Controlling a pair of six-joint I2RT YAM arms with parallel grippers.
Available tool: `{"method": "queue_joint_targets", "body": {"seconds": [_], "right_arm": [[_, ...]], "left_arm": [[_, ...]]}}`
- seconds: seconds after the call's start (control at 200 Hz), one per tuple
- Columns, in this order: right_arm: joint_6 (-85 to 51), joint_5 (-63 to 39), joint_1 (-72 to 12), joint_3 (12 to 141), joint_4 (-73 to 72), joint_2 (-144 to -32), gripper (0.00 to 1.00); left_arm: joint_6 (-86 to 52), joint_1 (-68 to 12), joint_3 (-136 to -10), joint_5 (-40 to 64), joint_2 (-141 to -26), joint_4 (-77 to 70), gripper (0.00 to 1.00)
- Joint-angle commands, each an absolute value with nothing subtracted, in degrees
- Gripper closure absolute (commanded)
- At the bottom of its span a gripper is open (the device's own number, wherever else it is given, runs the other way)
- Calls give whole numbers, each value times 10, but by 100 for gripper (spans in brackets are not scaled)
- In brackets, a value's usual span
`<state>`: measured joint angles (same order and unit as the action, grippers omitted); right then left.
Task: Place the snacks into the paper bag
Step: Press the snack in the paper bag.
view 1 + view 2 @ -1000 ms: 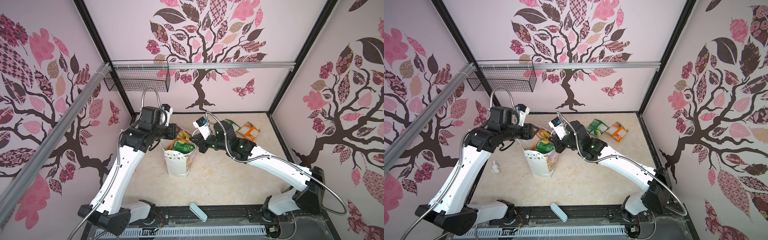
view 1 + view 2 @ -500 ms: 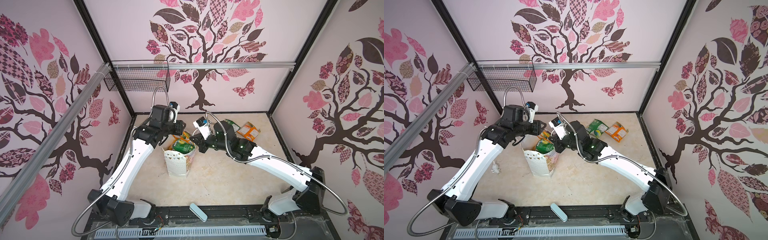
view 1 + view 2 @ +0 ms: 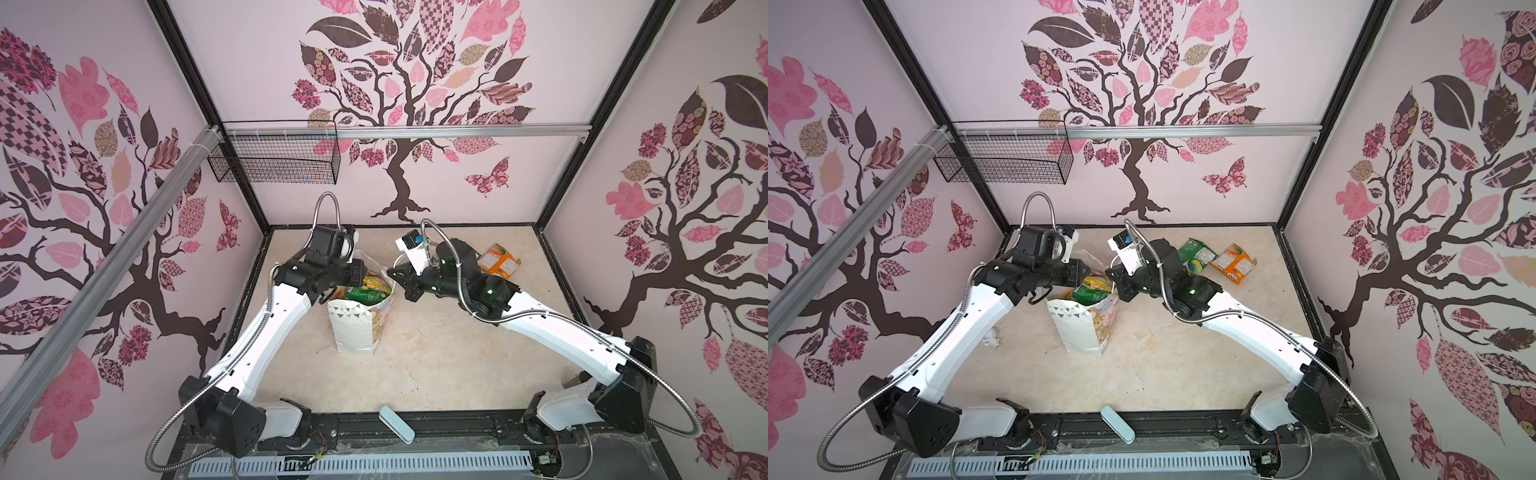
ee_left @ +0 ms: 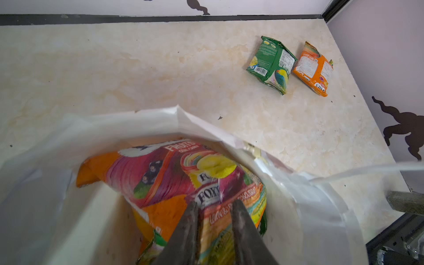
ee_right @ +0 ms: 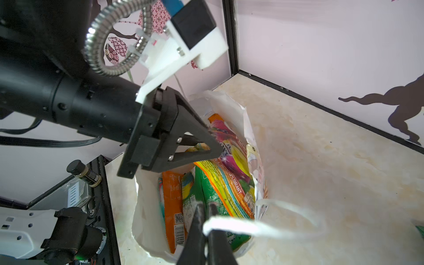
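Observation:
The paper bag [image 3: 353, 328] [image 3: 1077, 328] stands upright mid-table, holding several snacks [image 3: 365, 293] [image 5: 220, 176]. A pink-orange FOXS packet [image 4: 174, 176] lies on top of them. My left gripper [image 4: 215, 204] [image 3: 360, 268] reaches into the bag's mouth from the left. Its jaws are a narrow gap apart just over that packet, gripping nothing. My right gripper [image 5: 206, 206] [image 3: 1113, 276] is at the bag's right rim, shut on the white cord handle [image 5: 241, 227]. A green packet [image 3: 1196, 254] [image 4: 271, 64] and an orange packet [image 3: 1232, 264] [image 4: 313, 68] lie flat at the back right.
A pale blue bar [image 3: 397, 424] lies at the front edge. A black wire basket [image 3: 274, 160] hangs on the back wall, upper left. A small white scrap [image 3: 992, 338] lies on the floor under my left arm. Black frame posts bound the table's sides.
My left arm has swung from the left side in over the bag's mouth, and its jaws have narrowed. The right arm has shifted slightly to the right, and the bag has stayed put.

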<state>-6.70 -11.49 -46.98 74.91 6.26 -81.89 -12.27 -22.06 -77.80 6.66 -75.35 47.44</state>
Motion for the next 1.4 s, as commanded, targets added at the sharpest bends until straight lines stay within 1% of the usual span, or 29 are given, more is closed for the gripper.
{"method": "queue_joint_targets", "body": {"seconds": [0.0,0.135,0.22,0.29,0.53,0.755,0.805,0.85,0.915,0.945,0.97,0.98,0.99,1.02,1.15,1.205,1.25,1.311,1.396], "right_arm": [[-69,-118,-464,765,29,-795,100],[-70,-124,-464,774,28,-804,100],[-71,-127,-463,774,26,-804,100],[-71,-129,-464,775,26,-805,100],[-64,-123,-463,780,36,-810,100],[-61,-127,-464,794,46,-819,100],[-58,-125,-464,796,50,-818,98],[-56,-121,-464,799,55,-817,97],[-49,-113,-464,803,60,-812,92],[-47,-109,-464,802,63,-808,87],[-45,-105,-464,803,67,-807,80],[-44,-104,-463,803,68,-807,79],[-44,-101,-464,803,70,-806,74],[-42,-96,-463,804,75,-802,72],[-44,-57,-462,794,83,-775,71],[-44,-43,-460,788,82,-759,66],[-43,-35,-456,785,84,-749,64],[-40,-25,-452,787,90,-739,58],[-41,2,-439,787,98,-725,55]], "left_arm": [[-131,-223,-759,49,-724,496,70],[-116,-223,-783,52,-753,523,71],[-102,-223,-819,44,-800,563,74],[-97,-224,-835,61,-828,577,78],[-105,-240,-834,51,-850,576,79],[-108,-259,-843,14,-860,576,78],[-110,-260,-852,4,-852,569,73],[-109,-260,-865,-9,-841,569,63],[-109,-259,-884,-29,-824,571,53],[-107,-259,-894,-39,-816,573,48],[-105,-259,-900,-47,-809,577,43],[-103,-258,-904,-49,-806,578,41],[-103,-258,-908,-51,-803,581,40],[-99,-257,-919,-61,-796,590,37],[-93,-242,-942,-100,-756,616,31],[-94,-226,-940,-97,-729,617,29],[-96,-201,-936,-83,-704,614,27],[-96,-170,-933,-72,-673,611,25],[-91,-147,-927,-102,-636,615,23]]}}
